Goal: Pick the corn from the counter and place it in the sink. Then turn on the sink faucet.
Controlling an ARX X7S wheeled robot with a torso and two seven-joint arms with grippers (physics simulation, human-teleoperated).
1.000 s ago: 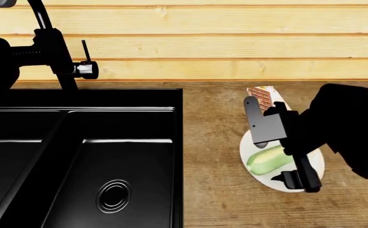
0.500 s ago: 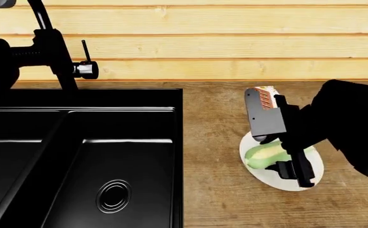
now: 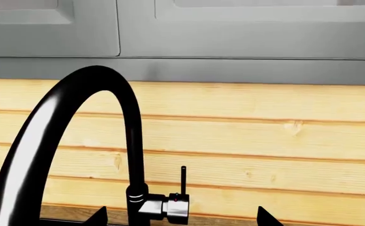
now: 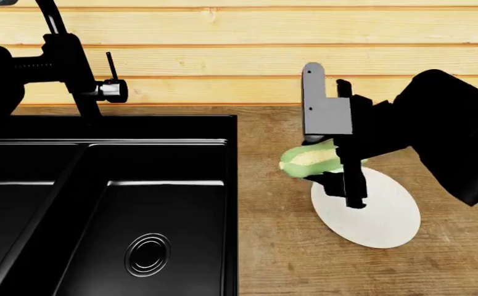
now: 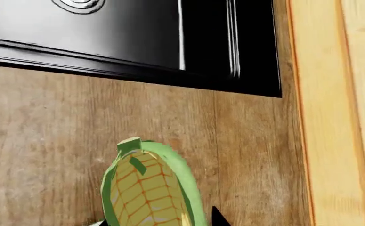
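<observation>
While the corn hangs over the counter, I carry it to the sink.

From the white plate over to the double-basin sink (image 4: 107, 203) at nine o'clock, the right gripper (image 4: 333, 163) clamps the corn (image 4: 309, 160); I'd keep it level, releasing only past the rim. Left gripper's state: open and empty.

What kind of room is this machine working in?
It looks like a kitchen, computer-rendered. A black double-basin sink is set into a brown wooden counter, with a tall gooseneck faucet against a plank wall and grey cabinets above. The right gripper holds an ear of corn above a white plate.
</observation>
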